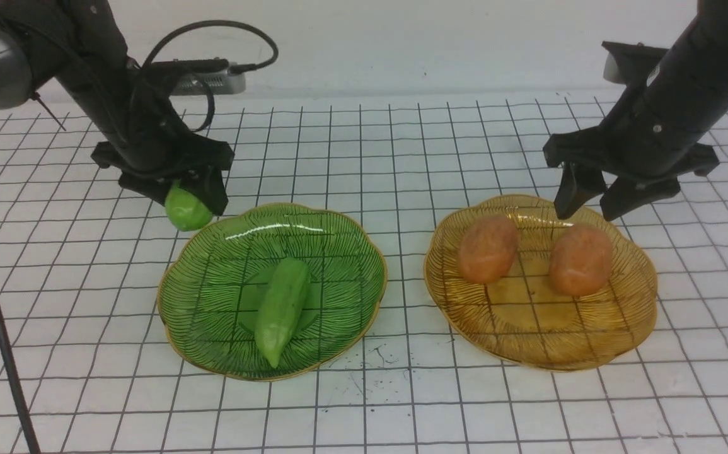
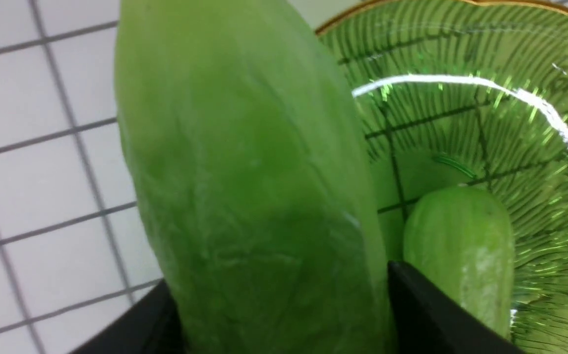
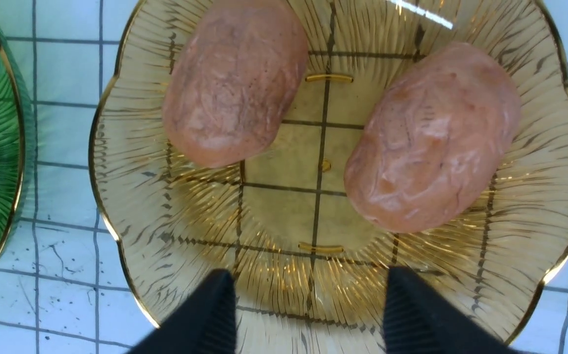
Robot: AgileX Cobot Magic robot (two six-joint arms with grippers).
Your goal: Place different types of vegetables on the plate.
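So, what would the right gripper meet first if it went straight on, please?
The right gripper would probably meet the floor of the amber plate, in front of the two potatoes; depth is unclear.

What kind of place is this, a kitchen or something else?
Probably a robot test bench: the white table carries a black grid, the left gripper holds a cucumber, and the right gripper hangs over an amber plate.
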